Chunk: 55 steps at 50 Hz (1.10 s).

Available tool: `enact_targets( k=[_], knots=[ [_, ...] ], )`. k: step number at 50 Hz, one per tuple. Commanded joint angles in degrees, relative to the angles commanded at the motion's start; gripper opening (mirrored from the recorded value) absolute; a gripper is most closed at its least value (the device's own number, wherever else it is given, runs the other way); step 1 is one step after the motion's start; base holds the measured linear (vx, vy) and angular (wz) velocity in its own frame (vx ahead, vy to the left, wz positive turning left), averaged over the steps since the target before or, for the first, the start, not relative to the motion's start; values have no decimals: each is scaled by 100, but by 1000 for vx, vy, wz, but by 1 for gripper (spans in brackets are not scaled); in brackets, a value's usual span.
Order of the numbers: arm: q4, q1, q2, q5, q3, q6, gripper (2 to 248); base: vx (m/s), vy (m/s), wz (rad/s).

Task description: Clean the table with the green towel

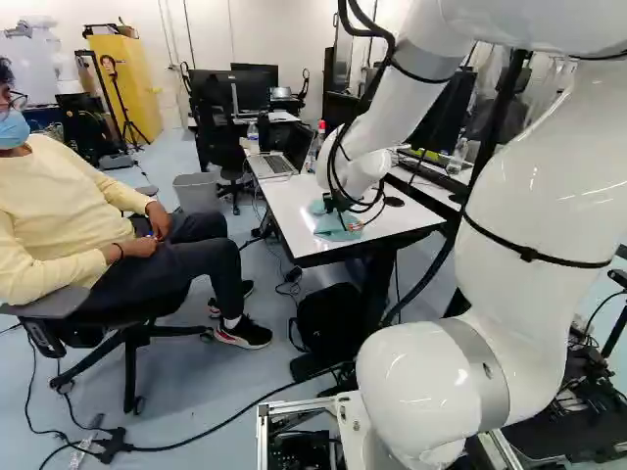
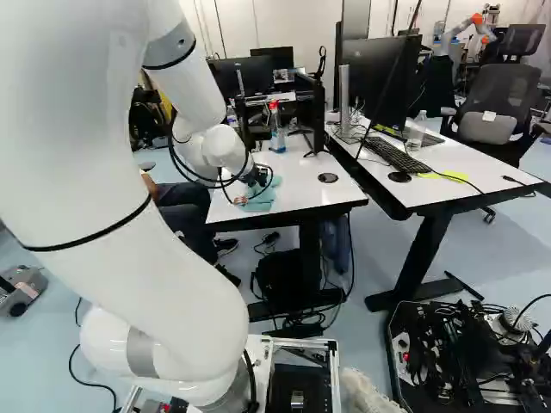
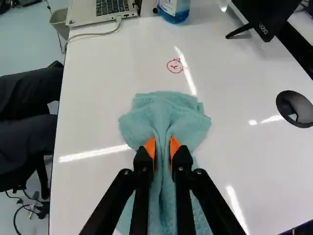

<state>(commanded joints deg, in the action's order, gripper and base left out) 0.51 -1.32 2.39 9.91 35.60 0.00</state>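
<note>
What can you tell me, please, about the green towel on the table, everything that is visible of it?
The towel is pale blue-green, of soft-looking, lightly textured cloth. It lies crumpled on the white table, and its folded far part spreads out in uneven lobes. The gripper pinches a raised fold running along its middle, one orange pad on each side. More of it extends beneath the fingers, partly hidden. It stops short of the small red drawing.
</note>
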Motion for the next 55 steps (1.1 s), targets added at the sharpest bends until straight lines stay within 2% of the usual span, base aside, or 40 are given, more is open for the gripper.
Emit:
enact_targets(
  k=[17, 38, 55],
  knots=[
    [0, 15, -383, -112, -138, 0, 54, 0, 0, 0],
    [0, 80, -449, -768, 117, 0, 54, 0, 0, 0],
    [0, 23, -744, -839, 27, 0, 54, 0, 0, 0]
  ],
)
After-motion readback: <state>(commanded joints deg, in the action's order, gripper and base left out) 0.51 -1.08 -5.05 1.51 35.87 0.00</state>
